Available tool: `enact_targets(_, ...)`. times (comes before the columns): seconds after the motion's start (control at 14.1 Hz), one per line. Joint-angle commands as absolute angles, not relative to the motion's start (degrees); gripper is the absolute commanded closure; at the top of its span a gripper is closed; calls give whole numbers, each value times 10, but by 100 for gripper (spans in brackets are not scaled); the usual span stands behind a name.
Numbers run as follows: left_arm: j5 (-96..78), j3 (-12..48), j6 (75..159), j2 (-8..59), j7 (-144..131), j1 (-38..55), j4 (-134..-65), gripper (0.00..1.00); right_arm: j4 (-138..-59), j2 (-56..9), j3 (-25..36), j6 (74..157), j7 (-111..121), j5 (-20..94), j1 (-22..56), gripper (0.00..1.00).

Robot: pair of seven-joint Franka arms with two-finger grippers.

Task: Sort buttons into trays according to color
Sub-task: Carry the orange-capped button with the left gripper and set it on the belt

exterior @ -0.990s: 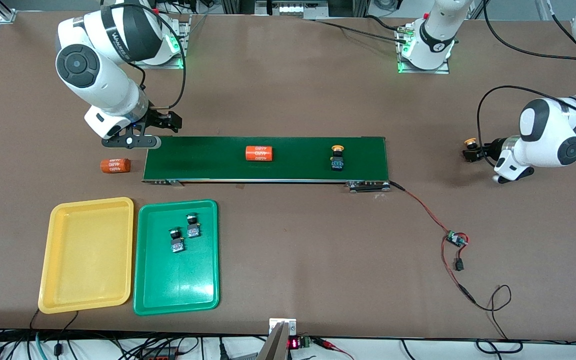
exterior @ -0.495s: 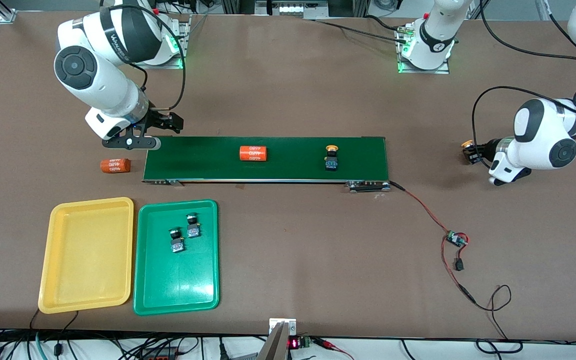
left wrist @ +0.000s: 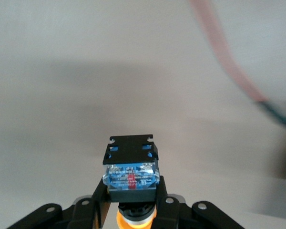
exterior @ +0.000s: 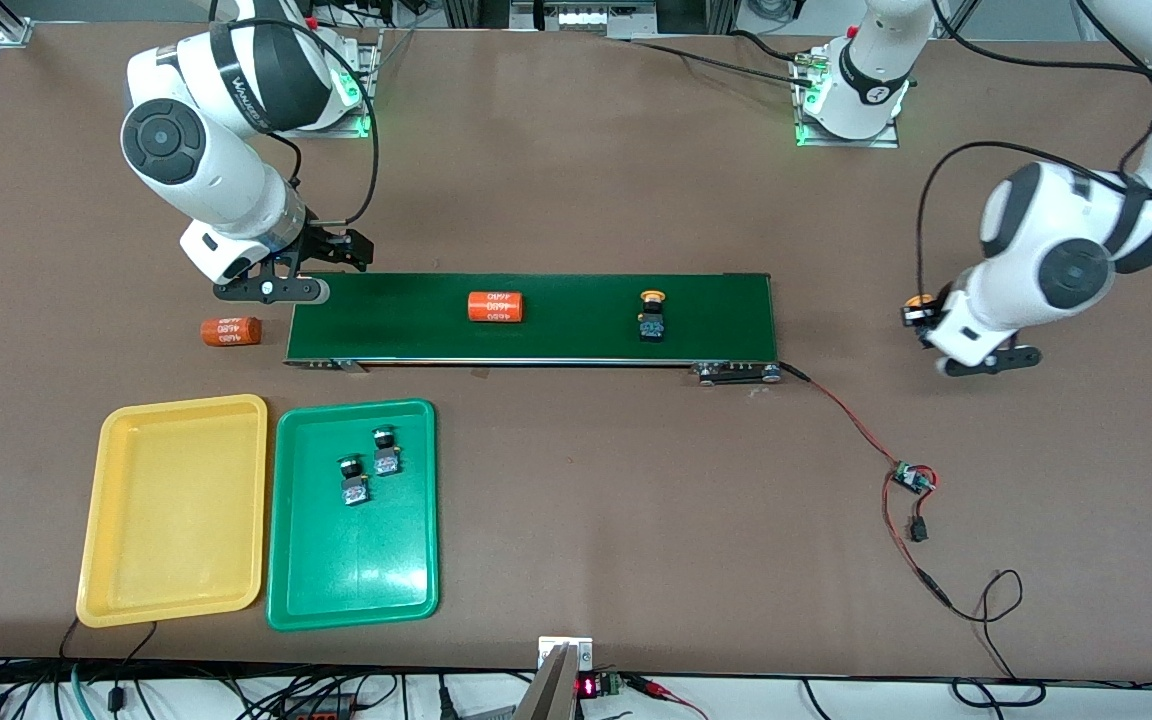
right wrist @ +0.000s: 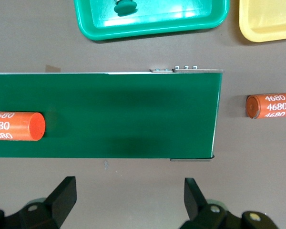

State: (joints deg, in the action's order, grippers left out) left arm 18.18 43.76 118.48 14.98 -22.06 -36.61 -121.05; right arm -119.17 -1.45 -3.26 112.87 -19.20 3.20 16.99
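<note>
Trays, lower left of the frame: yellow tray point(exterior: 174, 510) lying bare; green tray point(exterior: 352, 515) holding two green buttons point(exterior: 368, 466). Mid-frame, conveyor belt point(exterior: 536, 318) carrying a yellow button point(exterior: 651, 315) and an orange cylinder point(exterior: 494, 307), both having drifted toward the right gripper point(exterior: 271, 290), waiting spread wide. Right edge, left gripper point(exterior: 921, 318) having just pinched another yellow button point(left wrist: 131, 174), now lifting it, likely belt-bound.

Brown table point(exterior: 576, 520) under even light, tangled cables point(exterior: 236, 695) along its near edge, metal framing point(exterior: 11, 20) at a corner
</note>
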Motion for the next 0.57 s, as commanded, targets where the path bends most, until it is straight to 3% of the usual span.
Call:
enact_targets(0.0,172,433,1169,148,-224,-279,-1156,100,-1196,-10,-34,1134,-197,40,171,0)
enact_targets(0.49,83,425,1202,199,-222,-170,-1147,100,-1196,-10,-34,1132,-197,40,171,0)
